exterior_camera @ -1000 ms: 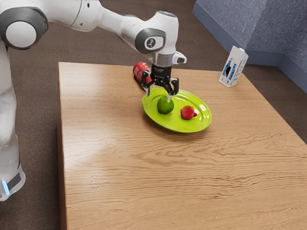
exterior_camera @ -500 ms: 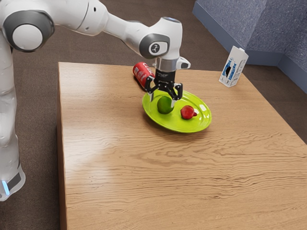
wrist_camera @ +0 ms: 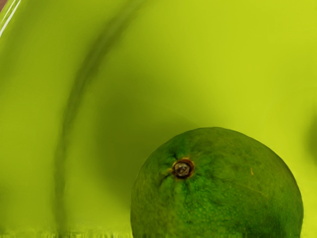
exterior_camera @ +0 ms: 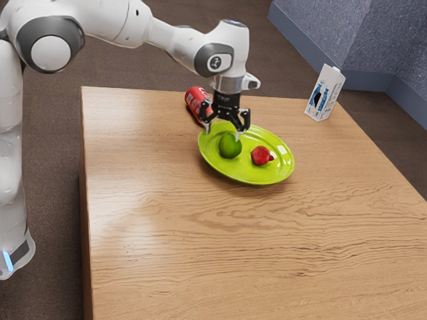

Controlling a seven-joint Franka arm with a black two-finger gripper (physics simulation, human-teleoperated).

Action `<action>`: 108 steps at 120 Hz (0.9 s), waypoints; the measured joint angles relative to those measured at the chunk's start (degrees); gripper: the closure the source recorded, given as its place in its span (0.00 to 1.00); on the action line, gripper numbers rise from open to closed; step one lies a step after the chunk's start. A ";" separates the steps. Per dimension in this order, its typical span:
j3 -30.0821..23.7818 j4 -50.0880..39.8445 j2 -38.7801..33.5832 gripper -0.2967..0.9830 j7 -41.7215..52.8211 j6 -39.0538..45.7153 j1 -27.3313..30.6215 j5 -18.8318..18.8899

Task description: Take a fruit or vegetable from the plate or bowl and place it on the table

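While a white robot arm (exterior_camera: 123,23) reaches in from the exterior view's left, its black hand (exterior_camera: 222,133) points down over a bright green plate (exterior_camera: 245,175) on a wood-grain surface (exterior_camera: 253,260). The hand is wide open, its two fingers well apart and nothing gripped. Just below it, a round green fruit (exterior_camera: 230,147) sits on the left part of the plate; the wrist view shows the brown stem scar (wrist_camera: 183,168) on its skin. A smaller red fruit (exterior_camera: 260,156) lies on the plate to its right, apart from it. Beyond the plate, at far left, a red can (exterior_camera: 195,99) lies on its side, partly behind the hand. A white and blue carton (exterior_camera: 324,95) stands upright at far right.
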 joint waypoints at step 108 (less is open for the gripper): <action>-1.28 4.15 6.71 0.23 0.40 0.01 -0.39 -2.55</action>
